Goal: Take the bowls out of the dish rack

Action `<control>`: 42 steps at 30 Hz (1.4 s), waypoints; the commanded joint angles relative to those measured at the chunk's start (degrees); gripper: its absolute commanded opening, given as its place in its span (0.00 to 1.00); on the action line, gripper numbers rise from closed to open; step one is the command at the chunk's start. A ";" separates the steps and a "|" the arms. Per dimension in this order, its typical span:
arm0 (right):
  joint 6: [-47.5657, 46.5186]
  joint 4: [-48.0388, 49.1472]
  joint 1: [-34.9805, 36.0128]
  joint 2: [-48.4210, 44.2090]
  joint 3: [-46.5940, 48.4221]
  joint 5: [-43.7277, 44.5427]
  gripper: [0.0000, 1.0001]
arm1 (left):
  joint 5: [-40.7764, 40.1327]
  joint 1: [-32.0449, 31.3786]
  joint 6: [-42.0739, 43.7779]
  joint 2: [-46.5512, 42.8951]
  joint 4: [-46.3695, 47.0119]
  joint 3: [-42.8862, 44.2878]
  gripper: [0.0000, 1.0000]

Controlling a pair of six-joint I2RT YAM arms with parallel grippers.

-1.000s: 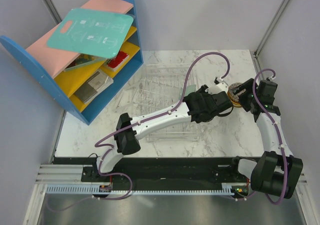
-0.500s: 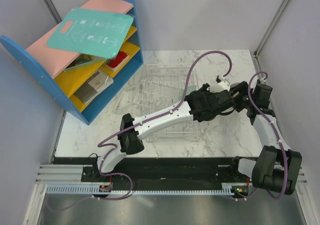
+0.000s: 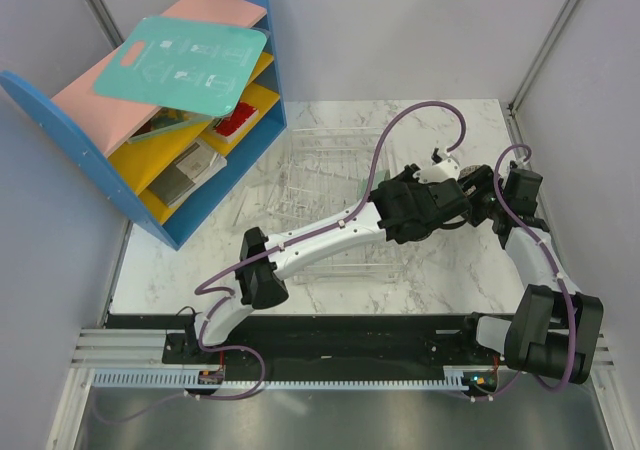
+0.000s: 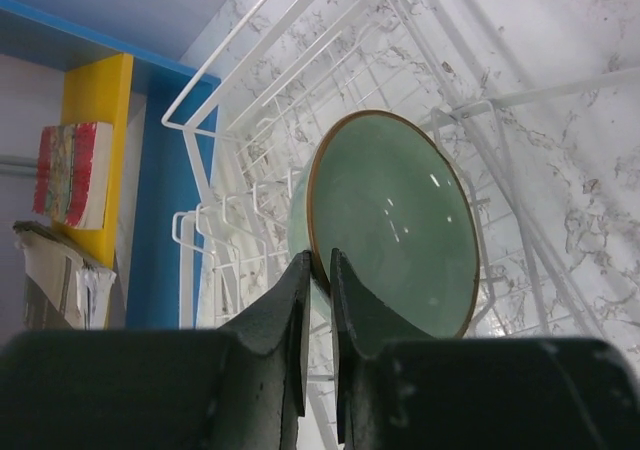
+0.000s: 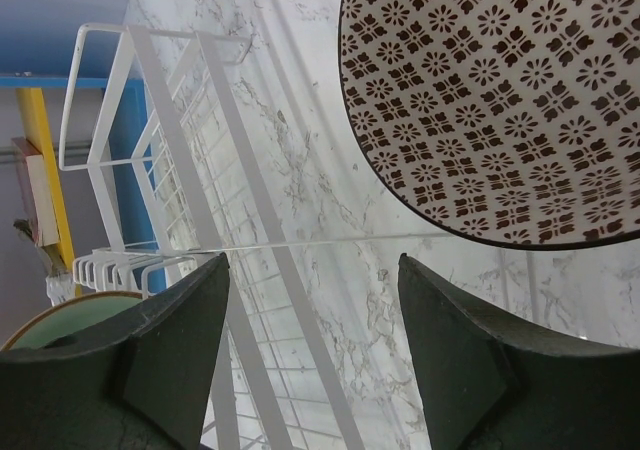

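One green bowl (image 4: 395,220) stands on edge among the wires of the rack (image 3: 320,165), its hollow side turned to the left wrist camera. The left gripper (image 4: 318,267) has its fingers drawn almost together on the lower left of the bowl's brown-edged rim, pinching it between them. A patterned bowl (image 5: 500,100), cream with a dark floral lattice, fills the upper right of the right wrist view, beyond the fingertips and to the right of the rack's wires there. The right gripper (image 5: 310,265) stands wide apart and holds nothing. Seen from above, both wrists meet at the rack's right end over the marble table (image 3: 450,270). The blue-and-yellow shelf (image 3: 200,200) sits beside the rack's left end.
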 commanded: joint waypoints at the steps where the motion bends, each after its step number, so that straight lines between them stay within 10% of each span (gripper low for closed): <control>1: -0.74 2.11 0.18 0.31 0.42 -0.11 0.76 | -4.12 0.16 3.14 -3.76 1.22 1.23 0.02; 18: -0.83 2.02 0.18 0.75 2.44 -0.28 0.76 | -3.68 2.71 4.47 -6.75 4.73 -1.40 0.02; 21: -0.91 2.11 0.18 0.75 2.35 -0.11 0.77 | -1.14 3.59 1.74 -9.12 4.73 -4.73 0.33; 25: -1.26 2.11 0.18 0.58 2.35 -0.28 0.77 | 6.31 6.48 -4.83 -13.43 3.16 -10.10 0.49; 42: -1.62 2.20 0.18 1.02 1.56 -0.02 0.77 | 30.32 17.03 -14.70 -22.66 6.83 -24.52 0.47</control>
